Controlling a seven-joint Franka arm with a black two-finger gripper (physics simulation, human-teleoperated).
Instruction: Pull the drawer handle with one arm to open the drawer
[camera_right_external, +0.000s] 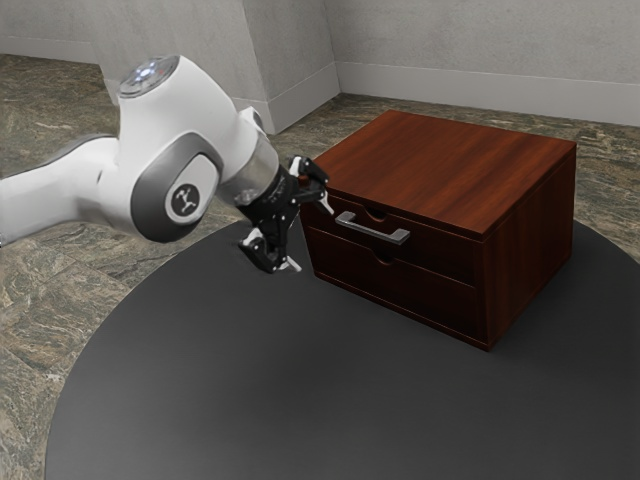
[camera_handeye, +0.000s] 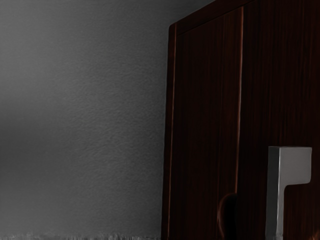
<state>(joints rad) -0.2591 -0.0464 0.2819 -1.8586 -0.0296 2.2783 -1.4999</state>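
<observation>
Nearest: round table (camera_right_external: 250, 390), matte black and smooth, with a curved rim and broad bare room in front of the cabinet (camera_right_external: 450, 165). Further in, above that surface: white and grey arm (camera_right_external: 150, 175) of rounded shells, reaching in from the exterior view's left. At its tip, black gripper (camera_right_external: 303, 228), jaws spread wide and clamped on nothing, just off the cabinet's front corner. Next to it, near but apart, the handle (camera_right_external: 372, 228): grey metal bar with squared bends, standing out from the upper drawer (camera_right_external: 430, 240). In the wrist view, same handle (camera_handeye: 287, 185) close ahead against dark grained wood, with thin seams running along the front. Upper drawer flush with the cabinet face, shut. Below it, lower drawer (camera_right_external: 400, 285), also flush, with a scooped notch at its top edge. Cabinet boxy, reddish-brown wood with straight grain and sharp corners, standing on the table toward the exterior view's right. Beyond: mottled stone floor (camera_right_external: 60, 270), then pale grey wall (camera_right_external: 480, 40) with light skirting.
</observation>
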